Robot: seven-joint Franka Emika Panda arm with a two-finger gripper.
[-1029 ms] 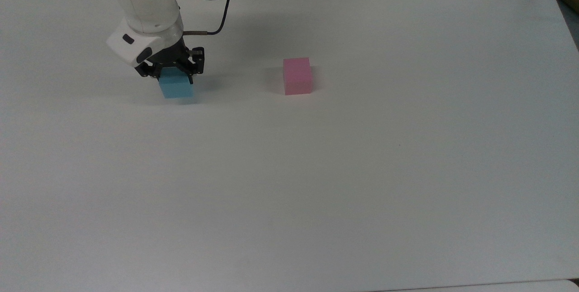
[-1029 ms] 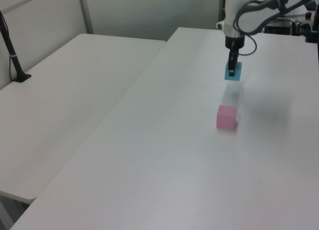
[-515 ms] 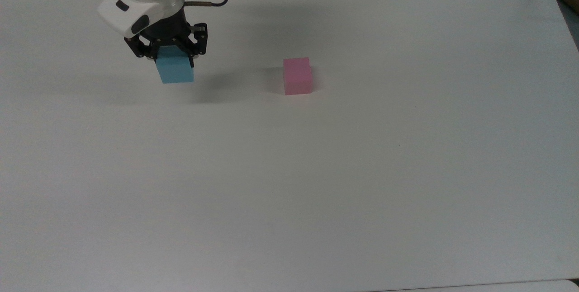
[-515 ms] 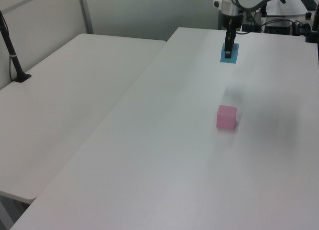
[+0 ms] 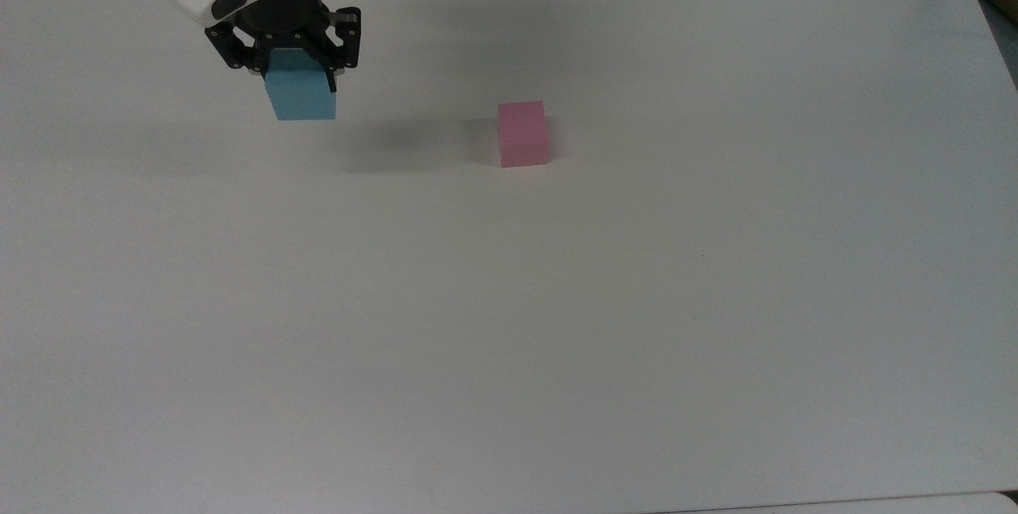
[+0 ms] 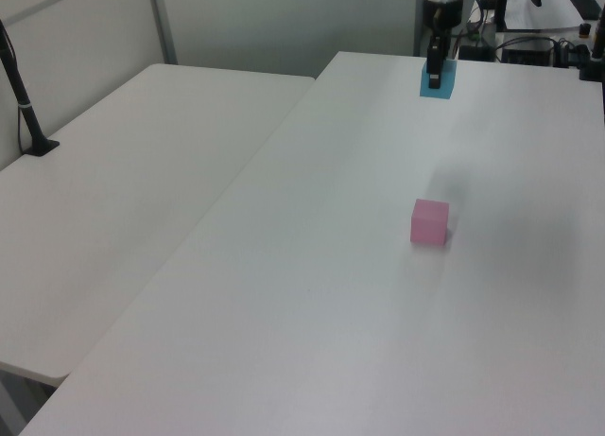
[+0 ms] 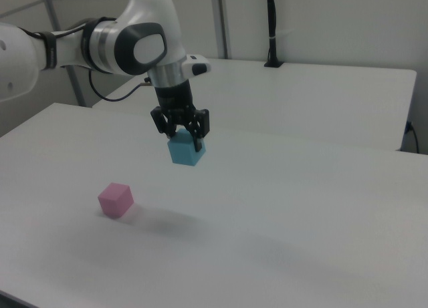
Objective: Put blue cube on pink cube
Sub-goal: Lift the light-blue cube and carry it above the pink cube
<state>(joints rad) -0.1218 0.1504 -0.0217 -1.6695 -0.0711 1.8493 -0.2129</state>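
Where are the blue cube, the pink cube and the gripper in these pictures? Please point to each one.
blue cube [image 5: 301, 97]: top view, on its front face.
pink cube [image 5: 522, 134]: top view, on its front face.
gripper [image 7: 185, 138]: right view, midway between the fingertips, at the top of the blue cube.

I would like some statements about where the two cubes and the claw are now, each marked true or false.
1. The claw holds the blue cube above the table. True.
2. The pink cube lies on the table. True.
3. The blue cube rests on top of the pink cube. False: the two cubes are well apart, not touching.
4. In the top view, the pink cube is to the left of the blue cube. False: it is to the right.
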